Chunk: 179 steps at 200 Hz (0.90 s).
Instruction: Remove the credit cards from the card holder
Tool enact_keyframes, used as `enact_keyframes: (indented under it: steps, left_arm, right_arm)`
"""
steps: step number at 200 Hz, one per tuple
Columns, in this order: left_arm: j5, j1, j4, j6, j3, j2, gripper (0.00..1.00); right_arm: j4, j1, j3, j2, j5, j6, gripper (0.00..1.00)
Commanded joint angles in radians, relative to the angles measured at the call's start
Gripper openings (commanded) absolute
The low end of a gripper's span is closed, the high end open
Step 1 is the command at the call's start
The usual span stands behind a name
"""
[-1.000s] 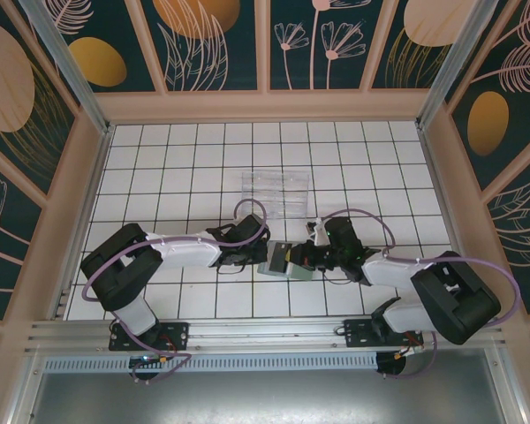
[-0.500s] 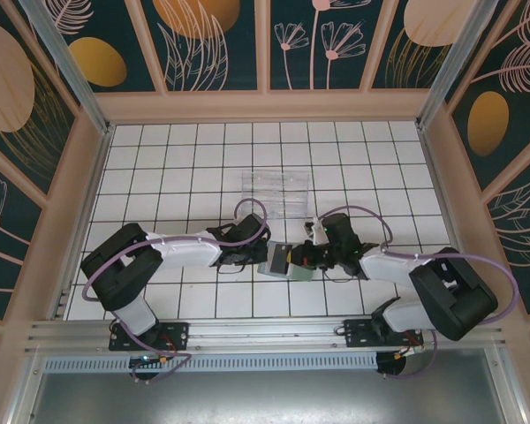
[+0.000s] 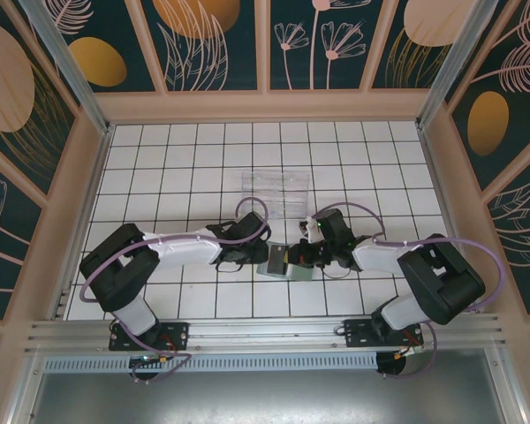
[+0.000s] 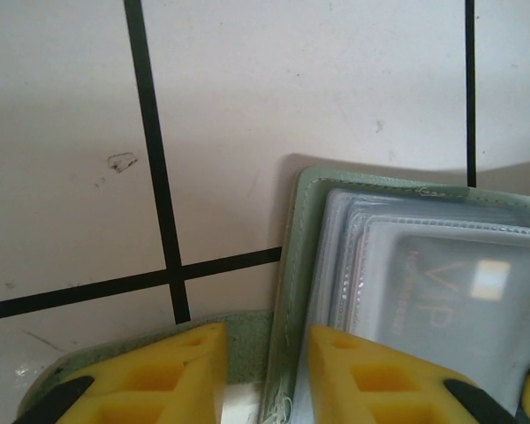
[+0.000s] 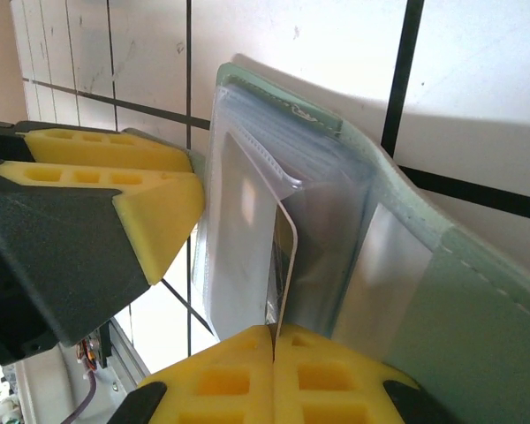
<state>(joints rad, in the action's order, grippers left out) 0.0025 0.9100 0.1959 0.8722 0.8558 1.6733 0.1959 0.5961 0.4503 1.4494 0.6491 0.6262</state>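
Observation:
The grey-green card holder (image 3: pixel 283 263) lies opened between my two grippers, its clear pockets (image 5: pixel 247 203) fanned out. My right gripper (image 5: pixel 274 334) is shut on the lower edge of a thin credit card (image 5: pixel 284 265), seen edge-on, whose upper part still sits in a clear pocket. My left gripper (image 4: pixel 267 340) stands open, its yellow fingers (image 4: pixel 168 371) apart on either side of the holder's green cover edge (image 4: pixel 287 291) without pinching it. A grey card marked VIP (image 4: pixel 450 300) rests inside a pocket. From above, the left gripper (image 3: pixel 254 256) and the right gripper (image 3: pixel 302 256) meet at the holder.
A clear plastic tray (image 3: pixel 276 187) lies a short way behind the holder. The white tiled floor (image 3: pixel 177 168) is walled by dark panels in pale frames on three sides. Both arms' purple cables (image 3: pixel 247 205) loop above the wrists.
The left gripper's jaws have parted from the holder's cover edge. The right gripper stays shut on the card, and its arm has shifted slightly left.

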Motion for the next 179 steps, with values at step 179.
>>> enact_keyframes:
  steps: [179]
  left_arm:
    - [0.015, 0.013, 0.017, 0.012, 0.024, 0.011, 0.46]
  right_arm:
    - [-0.047, -0.005, 0.005, -0.011, -0.010, -0.015, 0.00]
